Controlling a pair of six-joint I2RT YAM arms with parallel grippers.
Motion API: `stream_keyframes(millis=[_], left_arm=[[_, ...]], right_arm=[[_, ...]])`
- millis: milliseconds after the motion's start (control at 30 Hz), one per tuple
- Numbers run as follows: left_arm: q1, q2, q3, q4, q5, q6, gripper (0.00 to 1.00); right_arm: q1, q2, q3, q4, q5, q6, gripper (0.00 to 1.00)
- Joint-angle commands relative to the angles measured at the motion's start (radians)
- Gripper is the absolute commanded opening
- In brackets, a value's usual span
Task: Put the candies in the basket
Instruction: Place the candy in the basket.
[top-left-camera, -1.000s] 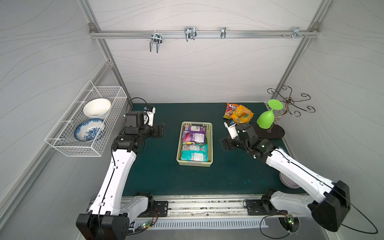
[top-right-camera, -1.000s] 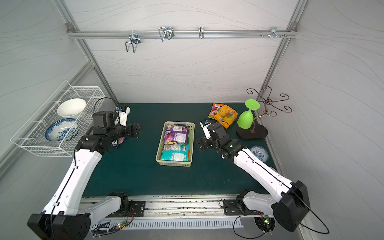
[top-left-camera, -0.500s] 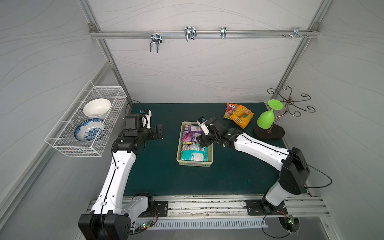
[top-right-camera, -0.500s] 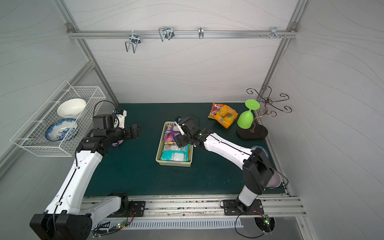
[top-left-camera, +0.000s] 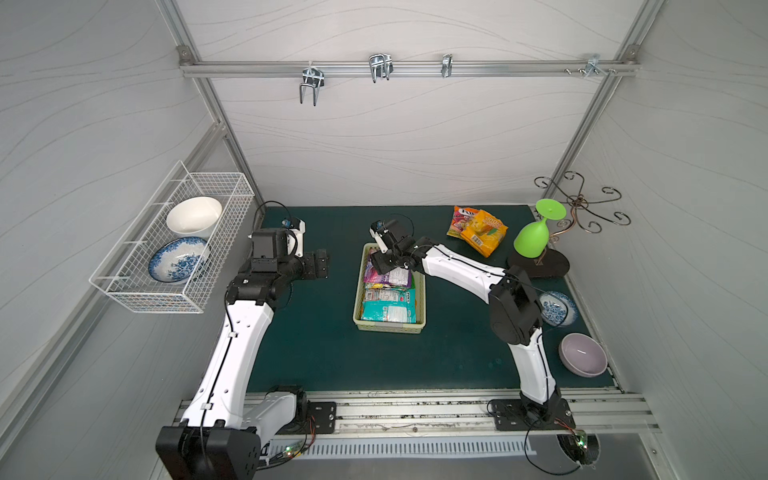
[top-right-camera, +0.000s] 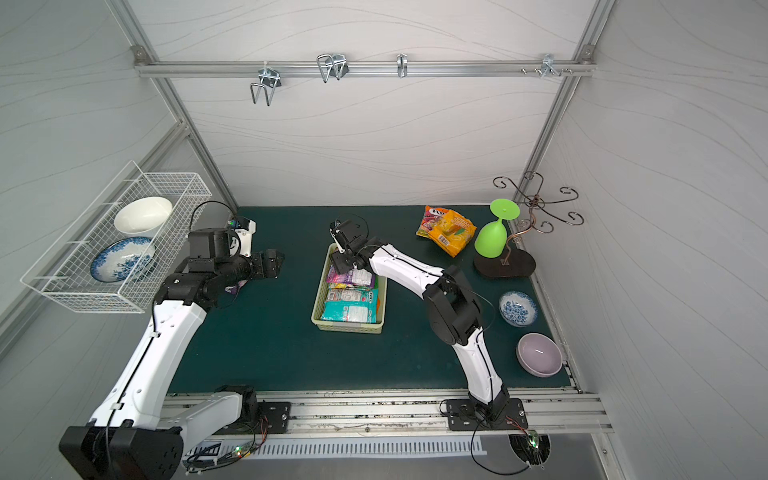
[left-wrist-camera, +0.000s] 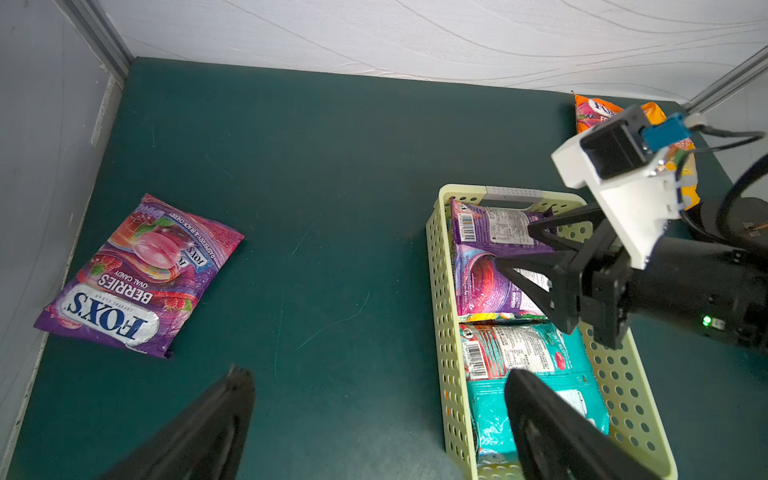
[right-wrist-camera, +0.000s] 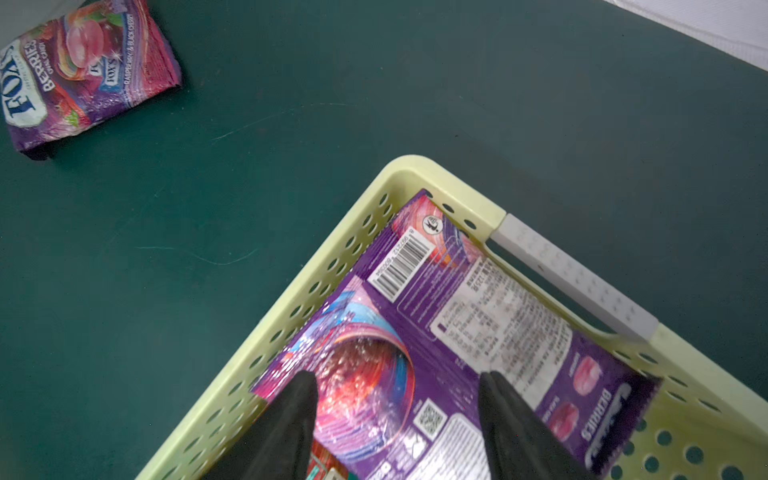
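green mat: basket, candies, bowls

Your desk teal-green, your basket pale yellow-green with dotted holes, purple-pink bag, teal bag, orange bag, blue-floral bowl, lilac bowl

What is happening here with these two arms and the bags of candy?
The robot is putting candy bags into the pale green basket. Its right pincer is at the far end of the basket, jaws apart over a purple bag lying there. The left pincer hangs open above the mat, holding nothing. Several bags already lie in the basket. Still outside are a purple FOX'S bag near the left wall and orange bags at the back right.
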Motion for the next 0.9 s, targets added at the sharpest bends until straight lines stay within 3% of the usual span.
stream_keyframes(millis=[0,233,433,667,867], left_arm=[[-0.008,0.004,0.023,0.017,-0.013,0.004,0.98],[-0.008,0.007,0.017,0.027,-0.010,0.004,0.98],[-0.006,0.012,0.018,0.030,-0.008,-0.001,0.98],[-0.001,0.002,0.017,0.029,0.001,-0.001,0.98],[0.001,0.004,0.014,0.034,0.004,-0.003,0.98]], right_arm=[[-0.013,0.057,0.059,-0.026,-0.040,0.038,0.58],[-0.016,0.145,0.021,-0.021,-0.011,0.015,0.56],[0.001,0.075,-0.101,-0.006,-0.007,-0.018,0.55],[-0.009,-0.034,0.018,-0.128,0.032,-0.122,0.60],[-0.063,-0.070,0.109,-0.229,0.157,-0.135,0.66]])
